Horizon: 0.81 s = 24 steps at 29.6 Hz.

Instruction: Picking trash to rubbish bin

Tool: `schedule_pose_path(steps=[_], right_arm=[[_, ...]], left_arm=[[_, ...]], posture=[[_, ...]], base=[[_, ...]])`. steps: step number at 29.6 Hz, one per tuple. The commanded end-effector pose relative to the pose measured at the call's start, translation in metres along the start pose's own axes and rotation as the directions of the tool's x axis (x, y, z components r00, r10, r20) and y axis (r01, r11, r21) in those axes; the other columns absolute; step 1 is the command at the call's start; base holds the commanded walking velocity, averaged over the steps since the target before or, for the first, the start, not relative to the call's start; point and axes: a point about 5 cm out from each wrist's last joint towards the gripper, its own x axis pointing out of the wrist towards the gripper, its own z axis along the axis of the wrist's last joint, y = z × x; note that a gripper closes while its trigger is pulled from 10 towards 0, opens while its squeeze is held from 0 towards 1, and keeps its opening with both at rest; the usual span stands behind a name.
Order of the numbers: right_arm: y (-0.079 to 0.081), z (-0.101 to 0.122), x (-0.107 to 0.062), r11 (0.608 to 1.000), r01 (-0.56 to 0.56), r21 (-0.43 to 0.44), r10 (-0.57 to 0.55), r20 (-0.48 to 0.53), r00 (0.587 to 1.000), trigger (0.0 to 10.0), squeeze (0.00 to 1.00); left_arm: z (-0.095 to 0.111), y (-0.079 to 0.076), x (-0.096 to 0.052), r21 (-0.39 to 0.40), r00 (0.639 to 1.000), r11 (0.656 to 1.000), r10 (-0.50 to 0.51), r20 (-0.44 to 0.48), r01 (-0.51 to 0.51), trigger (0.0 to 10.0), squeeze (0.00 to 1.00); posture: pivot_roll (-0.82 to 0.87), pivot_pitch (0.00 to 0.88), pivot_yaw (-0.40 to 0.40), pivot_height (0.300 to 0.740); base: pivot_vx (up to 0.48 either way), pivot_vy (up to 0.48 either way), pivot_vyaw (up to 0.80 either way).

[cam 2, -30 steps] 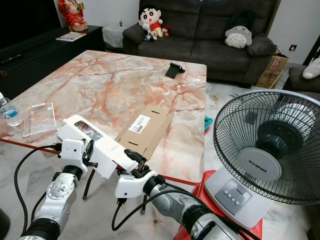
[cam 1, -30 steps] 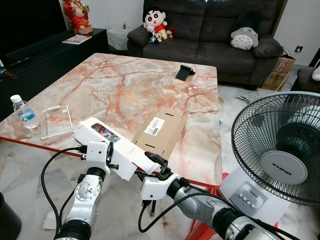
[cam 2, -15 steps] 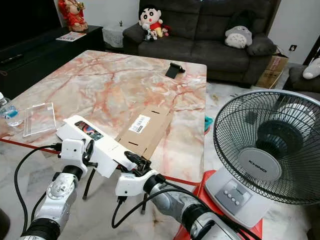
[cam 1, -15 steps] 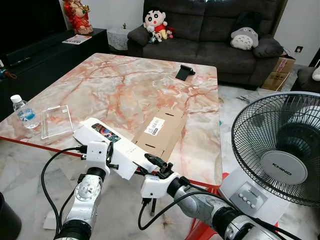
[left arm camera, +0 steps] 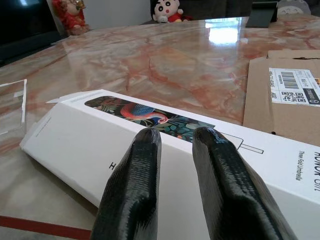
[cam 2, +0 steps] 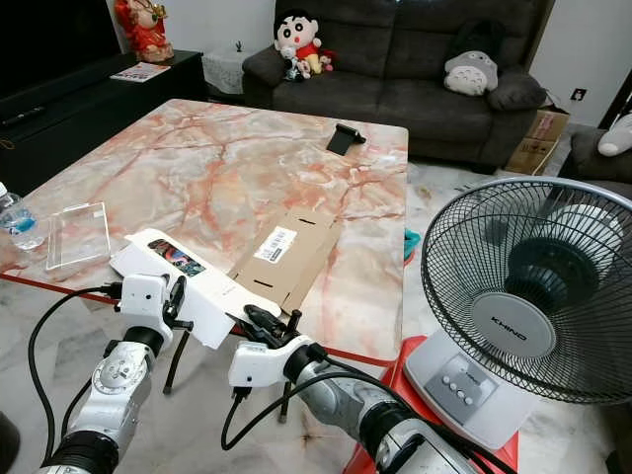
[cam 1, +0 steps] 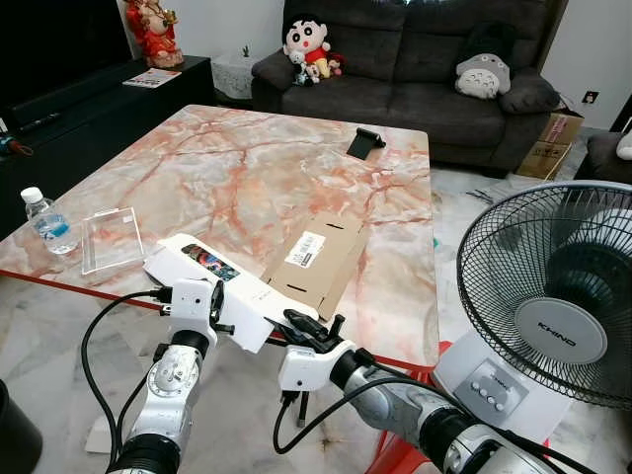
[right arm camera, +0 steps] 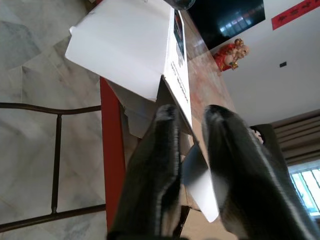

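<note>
At the near table edge, right gripper (cam 1: 311,329) fingers (right arm camera: 160,165) slightly parted around a flap at the end of the long white box (cam 1: 222,280), touching it. Left gripper (left arm camera: 175,150) fingers (left arm camera: 137,170) close together, in front of the box's near side face; grip cannot be told. Box overhanging the marble table (cam 1: 247,158), just beside a flattened cardboard carton (cam 1: 321,257). Farther left: clear plastic tray (cam 1: 111,237), water bottle (cam 1: 47,221). Phone stand (cam 1: 365,141) near far edge. Fan (cam 1: 553,306) at right; sofa (cam 1: 415,59) beyond.
</note>
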Motion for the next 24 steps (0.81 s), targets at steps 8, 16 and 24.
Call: schedule_pose_path(steps=[8,16,24], right_arm=[[-0.003,-0.001,0.002,1.000,0.008,0.000,-0.008,-0.008,1.000,0.0,0.00],[-0.006,0.000,0.005,0.998,0.026,0.048,-0.025,-0.024,0.999,0.0,0.00],[-0.011,0.002,0.008,0.996,0.049,0.081,-0.046,-0.034,0.998,0.0,0.00]], left_arm=[[0.002,0.000,0.002,-0.006,1.000,1.000,-0.007,0.003,0.007,10.0,0.00],[0.005,-0.001,0.004,-0.011,1.000,1.000,-0.005,0.020,0.005,10.0,0.00],[0.050,-0.009,0.016,-0.029,0.977,0.999,-0.019,0.214,0.026,10.0,0.00]], posture=[[0.08,0.000,-0.029,0.740],[0.08,0.000,-0.030,0.740],[0.08,0.000,-0.032,0.740]], base=[[0.000,0.000,0.00],[0.000,0.000,0.00],[0.000,0.000,0.00]])
